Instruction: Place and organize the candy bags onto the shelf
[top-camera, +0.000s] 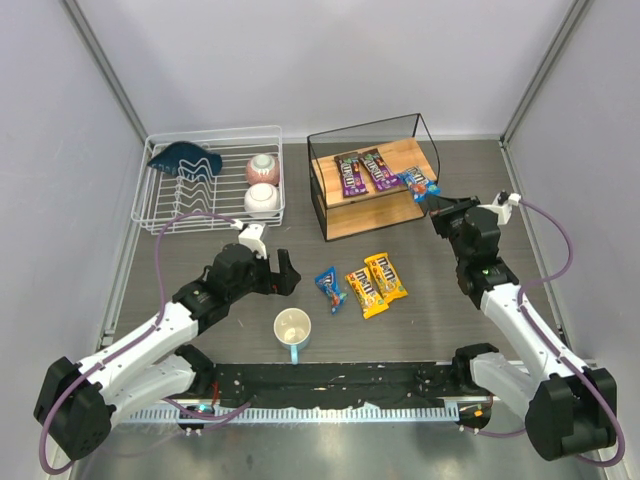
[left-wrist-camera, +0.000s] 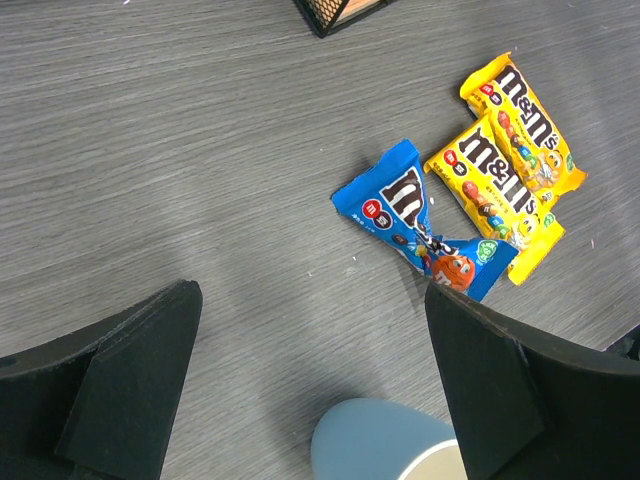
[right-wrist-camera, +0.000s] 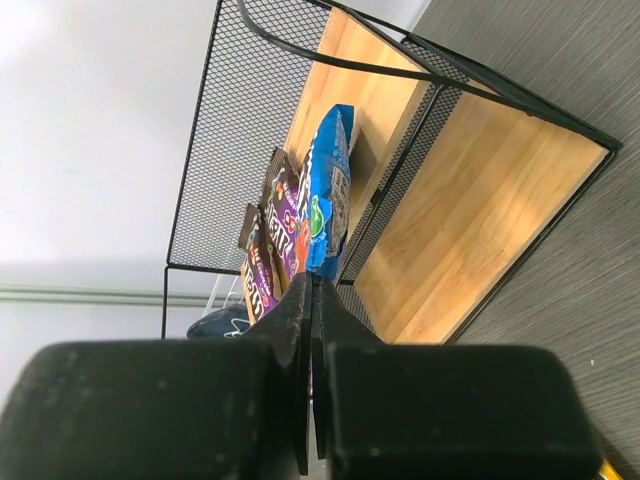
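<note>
Grips blue bag (right-wrist-camera: 328, 190) in right hand (top-camera: 438, 203), clenched on it, at right end of shelf (top-camera: 372, 215) top board. Hovers left hand (top-camera: 284, 272), released, over surface (top-camera: 440, 310), left of loose blue bag (top-camera: 330, 289). Purple bags (top-camera: 351, 175) flat on top board. Yellow bags (top-camera: 385, 276) overlapping, just right of loose blue bag, beyond mug (top-camera: 292, 329).
</note>
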